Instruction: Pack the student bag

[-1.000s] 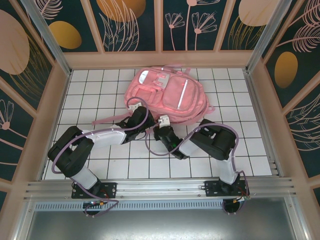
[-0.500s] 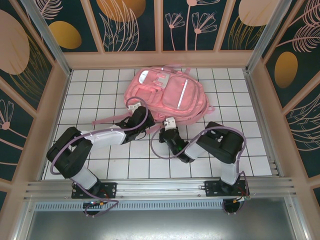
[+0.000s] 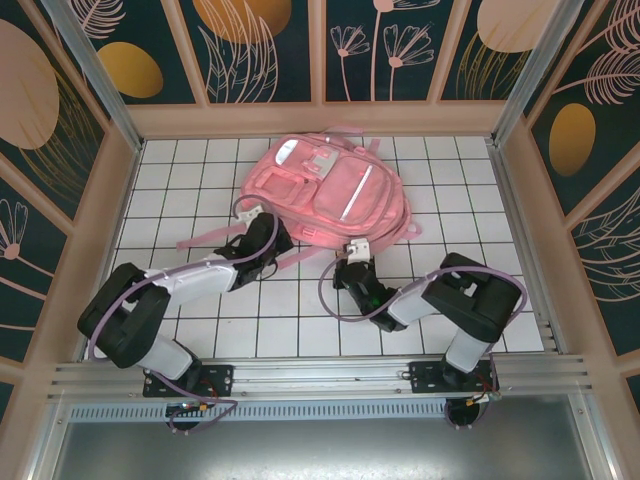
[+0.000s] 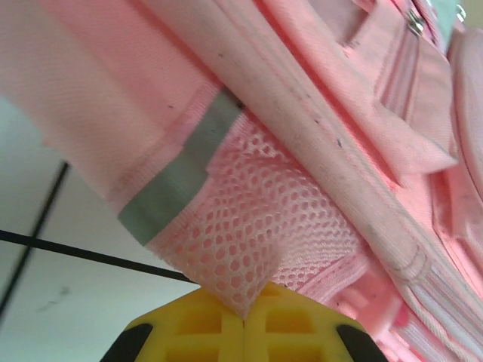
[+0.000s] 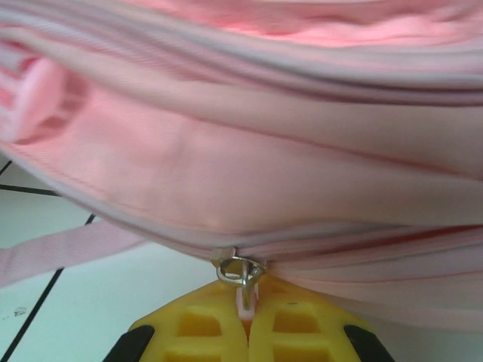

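Our left end effector (image 4: 244, 318) pinches shut on the pink mesh pocket (image 4: 260, 226) of the large pink fabric backpack (image 3: 330, 190), which lies on the white gridded bench (image 3: 190, 180). Our right end effector (image 5: 246, 311) clamps its metal-ringed zipper pull (image 5: 241, 273), and we fear this slips if the backpack drags.

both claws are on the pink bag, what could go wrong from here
The left claw pinches just a corner of the pink mesh pocket on the large pink fabric backpack; a hard pull might tear it or slip off.
The right claw grips the small pink zip tab under its metal ring; an off-line tug could jam the zip.
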Robot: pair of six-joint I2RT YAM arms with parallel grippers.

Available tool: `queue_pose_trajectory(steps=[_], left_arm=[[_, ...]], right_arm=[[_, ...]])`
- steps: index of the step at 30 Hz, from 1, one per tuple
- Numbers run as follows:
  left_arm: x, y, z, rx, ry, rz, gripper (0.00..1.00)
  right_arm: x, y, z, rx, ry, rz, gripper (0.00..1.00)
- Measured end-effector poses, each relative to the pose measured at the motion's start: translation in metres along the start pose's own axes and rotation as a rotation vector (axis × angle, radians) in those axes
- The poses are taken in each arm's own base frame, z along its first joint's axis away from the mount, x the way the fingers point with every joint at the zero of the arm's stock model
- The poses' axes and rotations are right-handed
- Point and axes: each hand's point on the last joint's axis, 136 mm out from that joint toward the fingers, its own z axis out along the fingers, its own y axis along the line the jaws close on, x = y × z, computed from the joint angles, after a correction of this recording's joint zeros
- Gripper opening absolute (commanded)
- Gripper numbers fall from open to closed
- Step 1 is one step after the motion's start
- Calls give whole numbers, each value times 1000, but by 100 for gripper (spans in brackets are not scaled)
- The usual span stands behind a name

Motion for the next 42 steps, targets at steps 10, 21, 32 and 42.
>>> queue_pose_trajectory(steps=[10, 21, 32, 42], left_arm=[[-44, 53, -4, -91, -80, -71, 0], [-46, 32, -32, 18, -69, -65, 66], [54, 3, -58, 134, 139, -98, 61], [89, -16, -57, 211, 214, -204, 61]], right_arm=[[-2, -8, -11, 1, 15, 31, 0], [7, 2, -13, -63, 75, 24, 0], [6, 24, -16, -119, 87, 14, 0], [8, 26, -17, -123, 91, 24, 0]])
